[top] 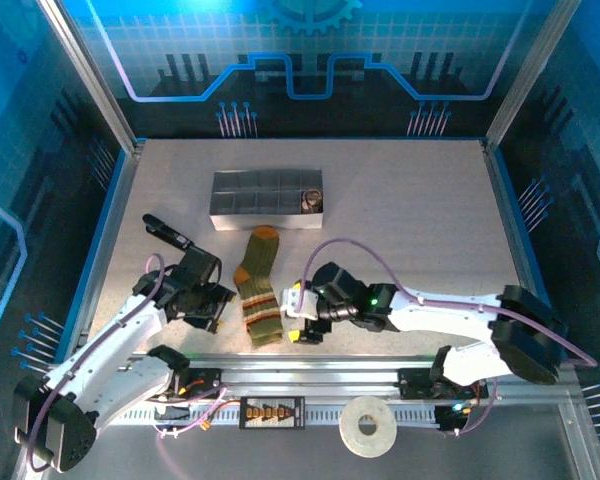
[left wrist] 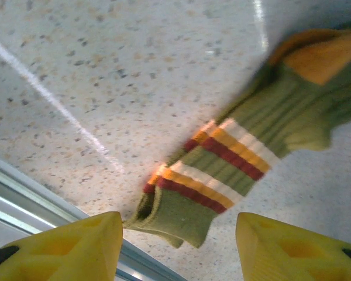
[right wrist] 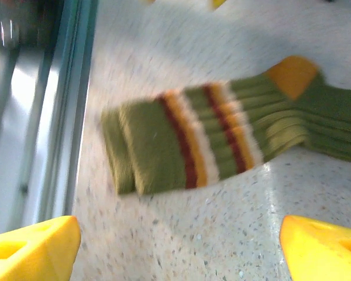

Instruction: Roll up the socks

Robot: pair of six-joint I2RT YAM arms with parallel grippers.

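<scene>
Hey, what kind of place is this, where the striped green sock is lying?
Probably a robot lab test cell: a speckled white tabletop walled by blue printed circuit-pattern panels on aluminium frame posts, with two white robot arms mounted at its near edge.

olive sock (right wrist: 164, 146) blurred, toe cut off

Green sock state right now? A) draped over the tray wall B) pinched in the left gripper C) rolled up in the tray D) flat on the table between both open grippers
D: the green sock lies unrolled on the table, with the left gripper and right gripper open on either side, neither closed on it.
</scene>
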